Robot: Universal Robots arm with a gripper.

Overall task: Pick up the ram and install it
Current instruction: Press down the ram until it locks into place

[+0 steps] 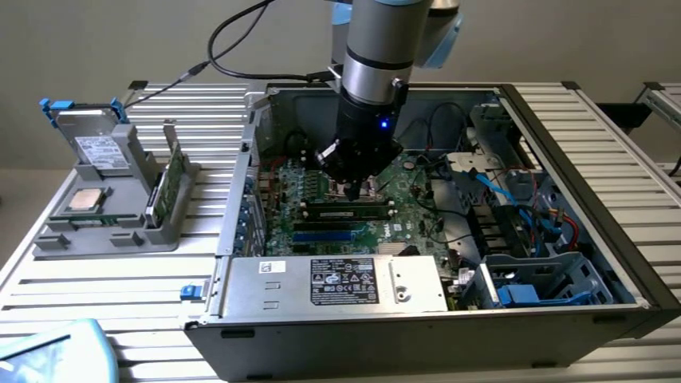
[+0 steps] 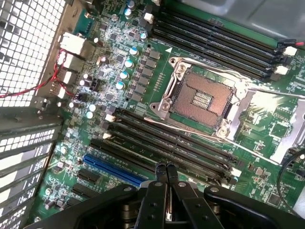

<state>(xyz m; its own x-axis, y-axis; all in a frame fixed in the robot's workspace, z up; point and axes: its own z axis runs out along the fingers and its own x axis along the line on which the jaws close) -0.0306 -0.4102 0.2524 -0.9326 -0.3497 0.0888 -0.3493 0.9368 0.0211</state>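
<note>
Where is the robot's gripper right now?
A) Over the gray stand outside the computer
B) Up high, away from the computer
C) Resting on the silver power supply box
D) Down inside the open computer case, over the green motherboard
D: the gripper reaches down inside the open computer case, its shut fingertips just above the green motherboard by the long black slots.
</note>
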